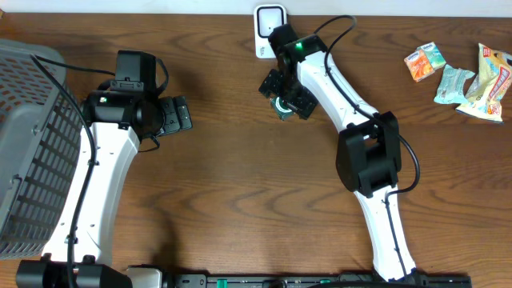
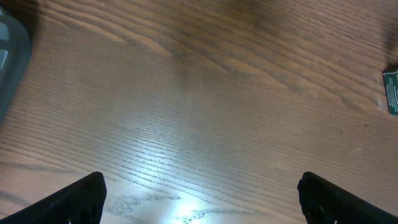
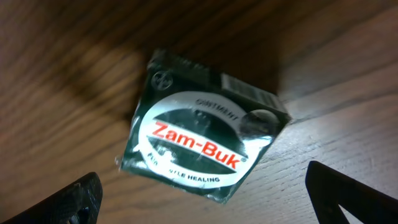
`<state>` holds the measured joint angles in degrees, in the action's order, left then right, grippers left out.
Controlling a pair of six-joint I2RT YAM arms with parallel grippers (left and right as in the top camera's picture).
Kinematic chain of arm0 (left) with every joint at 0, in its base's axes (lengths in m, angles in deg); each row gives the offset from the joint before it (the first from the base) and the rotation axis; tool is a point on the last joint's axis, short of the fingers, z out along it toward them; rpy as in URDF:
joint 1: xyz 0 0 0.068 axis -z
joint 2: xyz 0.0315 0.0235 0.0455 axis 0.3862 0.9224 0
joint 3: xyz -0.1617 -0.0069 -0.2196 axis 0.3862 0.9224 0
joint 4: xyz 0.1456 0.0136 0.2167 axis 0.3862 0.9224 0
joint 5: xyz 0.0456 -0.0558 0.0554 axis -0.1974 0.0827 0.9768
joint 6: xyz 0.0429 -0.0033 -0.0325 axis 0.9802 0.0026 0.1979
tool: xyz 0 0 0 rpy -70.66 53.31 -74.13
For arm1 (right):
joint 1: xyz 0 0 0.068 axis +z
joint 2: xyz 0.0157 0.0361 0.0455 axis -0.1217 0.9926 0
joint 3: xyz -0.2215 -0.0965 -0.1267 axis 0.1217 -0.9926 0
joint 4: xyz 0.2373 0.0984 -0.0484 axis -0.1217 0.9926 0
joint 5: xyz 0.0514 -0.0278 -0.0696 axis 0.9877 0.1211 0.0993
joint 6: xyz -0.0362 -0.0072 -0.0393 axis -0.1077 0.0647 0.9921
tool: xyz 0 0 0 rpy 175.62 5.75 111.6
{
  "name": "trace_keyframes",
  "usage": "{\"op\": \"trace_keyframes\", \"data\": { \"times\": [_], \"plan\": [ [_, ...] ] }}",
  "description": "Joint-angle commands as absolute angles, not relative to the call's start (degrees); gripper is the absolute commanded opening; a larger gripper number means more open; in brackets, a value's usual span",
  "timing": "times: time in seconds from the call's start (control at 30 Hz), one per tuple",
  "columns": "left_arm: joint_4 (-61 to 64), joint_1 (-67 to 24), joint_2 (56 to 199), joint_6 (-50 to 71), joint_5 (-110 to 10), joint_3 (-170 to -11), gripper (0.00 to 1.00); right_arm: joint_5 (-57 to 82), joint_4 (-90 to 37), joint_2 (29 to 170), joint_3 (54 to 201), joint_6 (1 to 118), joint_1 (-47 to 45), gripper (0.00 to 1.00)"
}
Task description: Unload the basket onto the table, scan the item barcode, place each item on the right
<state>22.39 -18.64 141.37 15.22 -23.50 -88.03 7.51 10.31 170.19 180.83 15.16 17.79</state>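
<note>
Mock shop checkout on a wooden bench [image 1: 240, 200]: a white scanner [image 1: 270, 28] at the far edge, a grey basket [image 1: 32, 120] at left, snack packets [image 1: 460, 76] at right.

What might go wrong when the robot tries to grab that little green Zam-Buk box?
The Zam-Buk box lies crooked between the open right jaws, so closing them might catch a corner and spin it instead of gripping it. Its barcode stripes seem to sit on a narrow side edge. If that edge ends up facing away from the white scanner, the scan could fail.
</note>
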Motion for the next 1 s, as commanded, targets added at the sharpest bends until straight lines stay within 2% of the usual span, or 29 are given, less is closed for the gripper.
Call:
{"op": "trace_keyframes", "data": {
  "times": [0.0,0.23,0.43,0.53,0.63,0.73,0.9,0.93,0.97],
  "plan": [
    [22.5,-18.7,141.6,15.5,-22.8,-88.3,0.98,1.3,10.1,168.5,180.4,6.0,18.6,0.99],
    [22.6,-18.7,141.7,15.5,-22.8,-88.3,0.98,0.8,7.4,168.5,177.3,5.5,18.8,0.95],
    [22.5,-18.7,141.6,15.5,-22.8,-88.3,0.98,3.6,1.3,168.5,171.3,9.0,18.9,0.77],
    [22.5,-18.7,141.6,15.5,-22.8,-88.3,0.98,3.6,1.8,168.5,170.9,12.7,18.9,0.75],
    [22.5,-18.7,141.6,15.5,-22.8,-88.3,0.98,6.1,1.9,168.5,171.1,21.2,18.9,0.73],
    [22.5,-18.7,141.6,15.5,-22.8,-88.3,0.98,6.5,3.0,168.4,171.7,30.9,18.9,0.65],
    [22.5,-18.7,141.6,15.5,-22.8,-88.3,0.98,6.5,4.4,166.7,172.0,43.4,18.8,0.65],
    [22.5,-18.7,141.6,15.5,-22.8,-88.3,0.98,6.5,4.3,166.0,172.0,47.1,18.8,0.65],
    [22.5,-18.7,141.7,15.5,-22.8,-88.3,0.98,6.5,4.2,164.5,172.0,55.7,18.8,0.64]
  ]
}}
